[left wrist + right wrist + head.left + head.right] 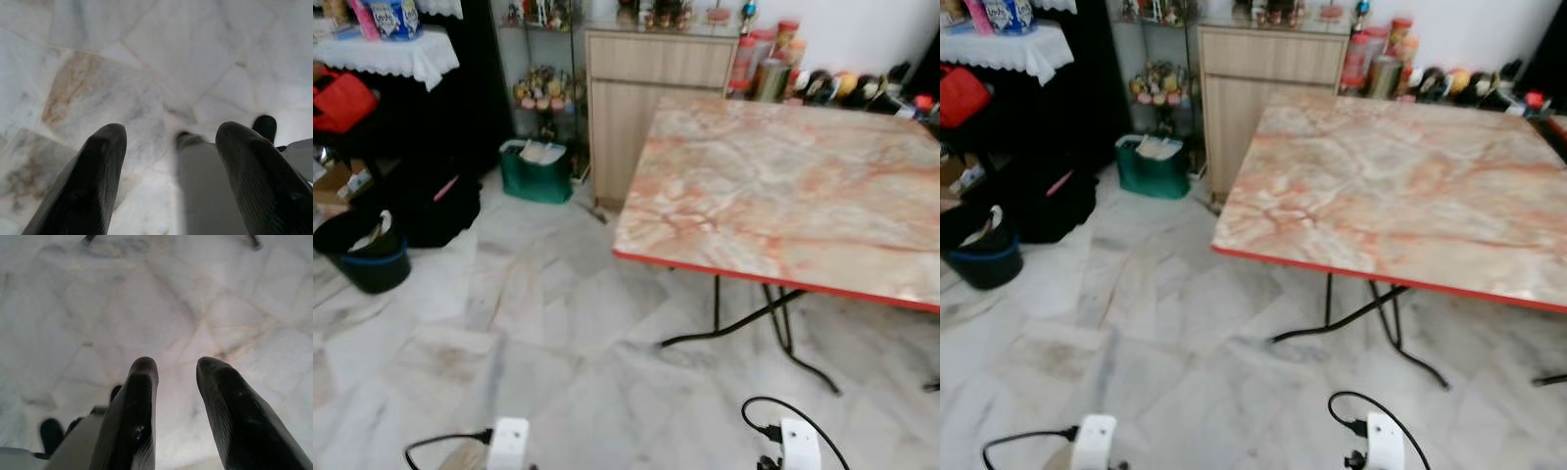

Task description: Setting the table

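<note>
I judge I'm at the very start, both arms hanging over the marble floor [460,352], left hand [168,147] spread wide and right hand [177,382] narrowly parted, both empty; the bare tabletop [783,186] ahead needs tableware fetched first.

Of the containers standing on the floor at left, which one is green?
The green bin beside the wooden cabinet, with pale stuff on top. The other, a dark bucket with a blue band, stands nearer the robot.
</note>
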